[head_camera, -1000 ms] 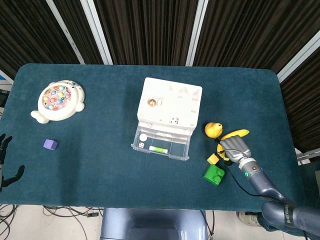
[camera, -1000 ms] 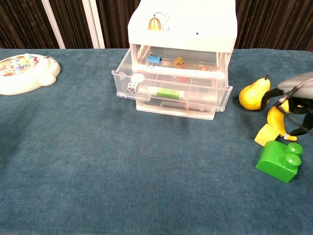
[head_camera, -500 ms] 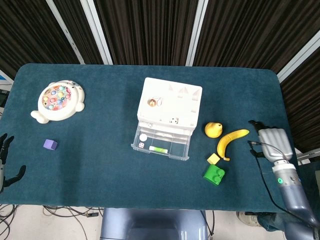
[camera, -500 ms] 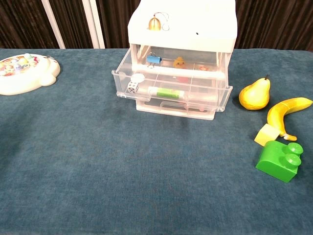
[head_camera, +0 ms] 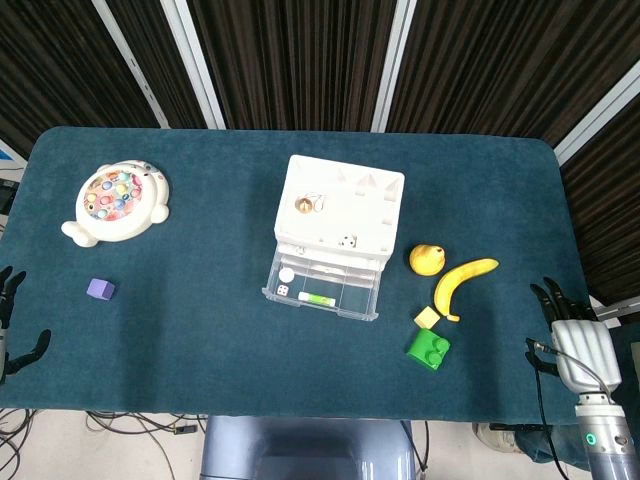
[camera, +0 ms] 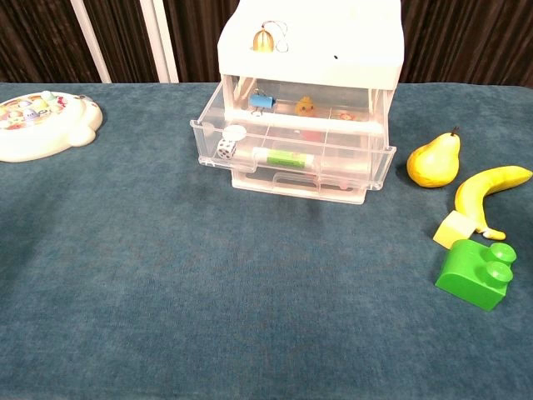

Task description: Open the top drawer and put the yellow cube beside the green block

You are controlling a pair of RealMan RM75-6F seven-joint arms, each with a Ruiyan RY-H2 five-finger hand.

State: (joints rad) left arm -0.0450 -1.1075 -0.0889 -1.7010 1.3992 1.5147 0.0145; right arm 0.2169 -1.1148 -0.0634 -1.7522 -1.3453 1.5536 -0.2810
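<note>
Small yellow cube (camera: 452,227) touching green studded block (camera: 475,274), near right; clear plastic top drawer (camera: 291,157) open. Task apparently done. Right hand (head_camera: 572,340), left hand (head_camera: 10,320): empty, fingers apart.

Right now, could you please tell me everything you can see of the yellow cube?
The yellow cube is small, pale yellow and matte, with plain faces. It rests on the blue table cloth, turned corner-on to the chest camera. It sits just behind the green block and close against the banana's lower end. No hand touches it.
</note>
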